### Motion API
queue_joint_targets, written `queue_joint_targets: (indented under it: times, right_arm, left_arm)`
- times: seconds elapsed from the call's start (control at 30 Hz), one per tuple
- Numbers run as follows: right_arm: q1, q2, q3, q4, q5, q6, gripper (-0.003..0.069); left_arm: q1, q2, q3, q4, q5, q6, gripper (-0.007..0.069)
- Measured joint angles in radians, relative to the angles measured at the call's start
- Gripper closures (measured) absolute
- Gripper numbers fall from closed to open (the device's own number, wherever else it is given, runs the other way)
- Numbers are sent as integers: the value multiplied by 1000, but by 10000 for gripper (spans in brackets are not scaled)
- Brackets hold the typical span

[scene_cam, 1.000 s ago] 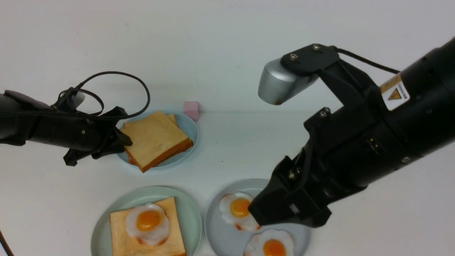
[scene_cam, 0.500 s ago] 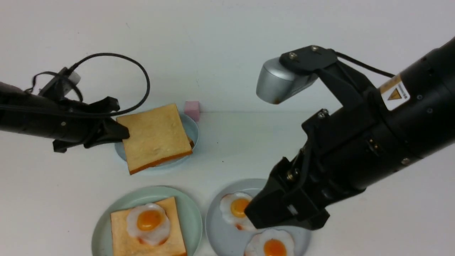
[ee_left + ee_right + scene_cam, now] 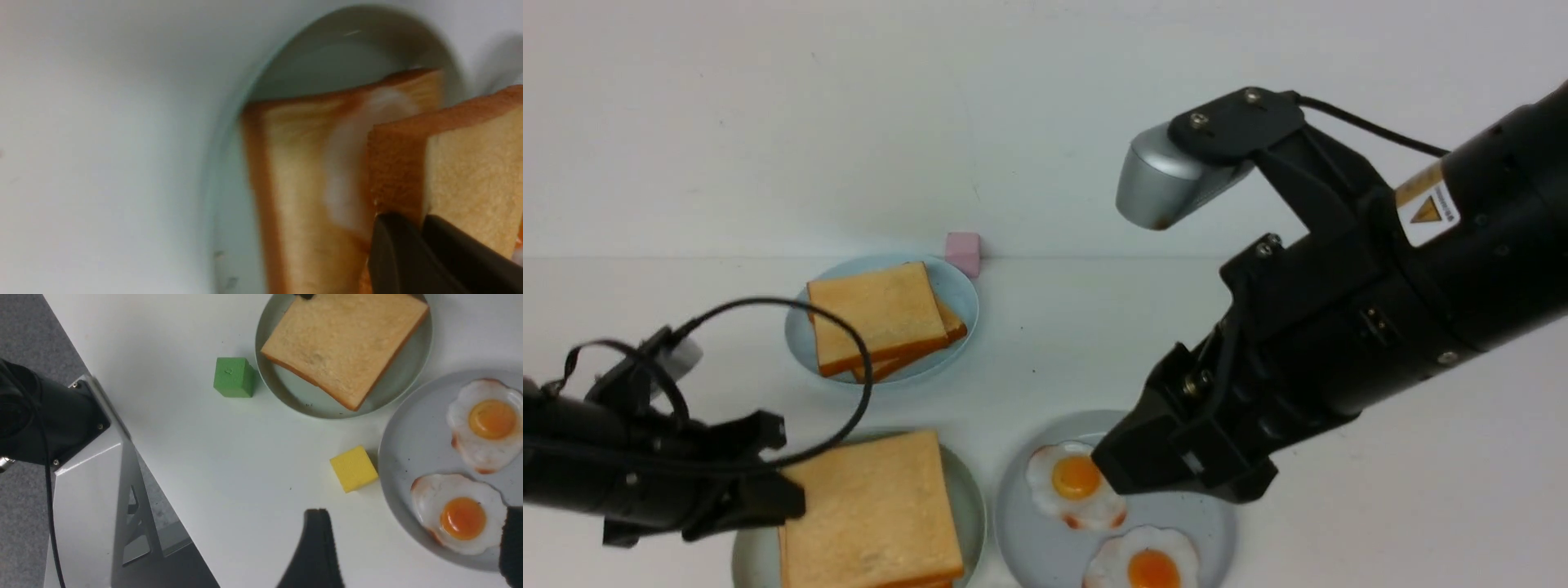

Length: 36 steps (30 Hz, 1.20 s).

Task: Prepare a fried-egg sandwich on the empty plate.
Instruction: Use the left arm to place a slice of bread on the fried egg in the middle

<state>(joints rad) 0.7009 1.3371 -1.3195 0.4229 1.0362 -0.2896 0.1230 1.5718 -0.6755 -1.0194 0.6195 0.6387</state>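
Observation:
My left gripper point(image 3: 796, 502) is shut on the edge of a golden toast slice point(image 3: 870, 510) and holds it over the mint-green plate point(image 3: 974, 490). In the front view that slice hides what lies under it. The left wrist view shows the gripper point(image 3: 408, 222) pinching the held slice point(image 3: 470, 175) just above a lower toast slice point(image 3: 294, 163) that carries a fried egg's white point(image 3: 351, 163). My right gripper point(image 3: 1143, 474) hangs open over the grey-blue plate point(image 3: 400, 457), straddling one of two fried eggs point(image 3: 461, 516).
At the back, a light-blue plate point(image 3: 960, 298) holds two more toast slices point(image 3: 878, 314), with a pink cube point(image 3: 962, 249) behind it. A green cube point(image 3: 233, 377) and a yellow cube point(image 3: 353, 467) sit near the mint plate point(image 3: 286, 388). The table edge and the robot base lie close by.
My left gripper lifted a toast slice off the light-blue plate and carried it toward me, over the mint-green plate, where it now covers the egg. The right arm barely moved.

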Motion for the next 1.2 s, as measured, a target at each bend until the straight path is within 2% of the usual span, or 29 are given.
queue_joint_targets:
  times: [0.17,0.27,0.33,0.37,0.4,0.5,0.53,0.57,0.6,0.63,0.67,0.73,0.8,0.87,0.9,1.03,1.13,1.2]
  right_arm:
    - [0,0,1,0,0,0,90]
    - [0,-2,25,1,-32,0,122]
    - [-5,-7,65,6,-68,0,185]
    - [-10,-16,92,12,-92,0,252]
    - [-11,-18,99,14,-92,0,265]
    - [-21,-91,226,26,-179,-1,557]
    - [-21,-91,234,26,-184,-1,557]
    - [-21,-156,298,24,-235,-1,647]
    - [-21,-164,306,22,-235,-1,652]
    - [-21,-245,378,-2,-301,-2,669]
    - [-21,-293,420,-22,-333,-2,670]
    - [-21,-384,506,-74,-389,-2,669]
    - [-21,-435,551,-103,-420,-2,669]
    - [-21,-574,668,-171,-503,-2,669]
    - [-21,-583,686,-180,-509,-2,669]
    - [-21,-781,840,-206,-642,-1,669]
    - [-21,-869,896,-199,-711,-1,669]
    - [-21,-912,922,-195,-743,-1,667]
  left_arm:
    - [0,0,9,-27,-71,0,584]
    - [0,-1,9,-40,-74,0,514]
    - [0,-1,9,-40,-74,0,454]
    - [0,-2,9,-40,-75,0,403]
    - [0,-2,9,-40,-74,0,394]
    - [0,-20,9,-37,-102,-1,226]
    - [0,-22,9,-37,-104,-1,226]
    - [0,-43,9,-38,-120,-10,152]
    - [0,-47,9,-38,-120,-10,144]
    - [0,-84,9,-39,-118,-24,85]
    - [0,-112,9,-38,-107,-29,60]
    - [0,-185,9,-30,-65,-37,33]
    - [0,-230,9,-20,-29,-38,29]
    - [0,-364,9,19,107,-40,43]
    - [0,-386,9,22,118,-40,46]
    - [0,-668,9,126,328,-68,136]
    - [0,-868,9,229,442,-135,260]
    - [-4,-986,9,294,504,-218,381]
